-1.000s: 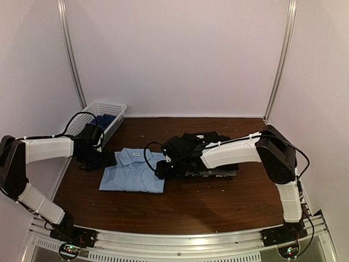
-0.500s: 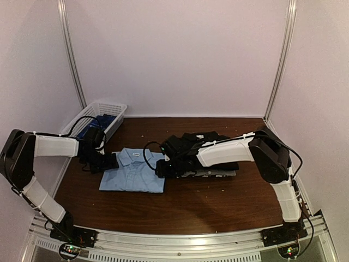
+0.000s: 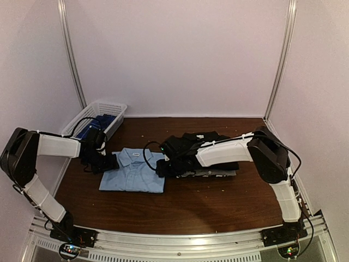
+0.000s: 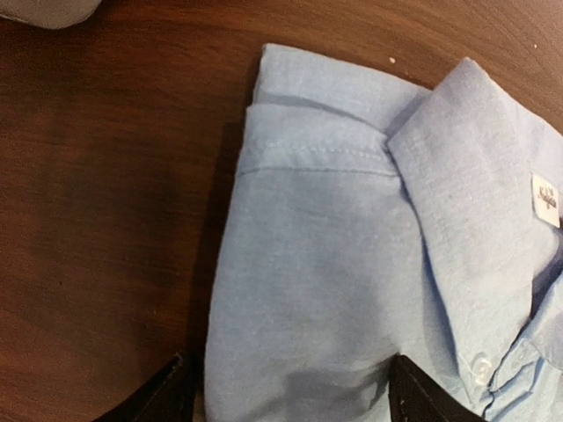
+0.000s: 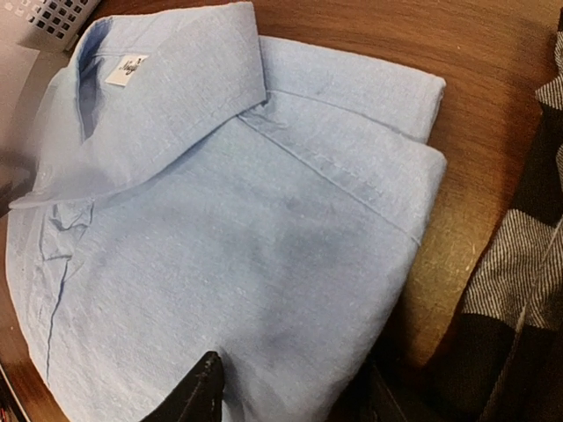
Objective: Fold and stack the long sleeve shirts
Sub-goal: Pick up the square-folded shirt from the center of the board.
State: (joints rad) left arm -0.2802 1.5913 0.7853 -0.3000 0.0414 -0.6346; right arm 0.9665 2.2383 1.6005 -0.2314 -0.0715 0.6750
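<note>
Light blue shirt [image 3: 132, 173] lies folded on the table [image 3: 218, 202], beside the dark shirt pile [image 3: 191, 144]. Your left gripper [image 4: 286, 400] straddles its left edge, jaws apart. Your right gripper [image 5: 295, 400] brackets the opposite edge; can't tell if it's pinching.

From above, the right gripper [image 3: 162, 168] is lost against the dark shirts [image 3: 188, 143]. Its wrist view cuts the blue shirt [image 5: 220, 246] at the left and bottom edges and shows only a basket [image 5: 51, 16] corner. Whether it grips is unclear. The label [image 4: 545, 200] is unreadable.
</note>
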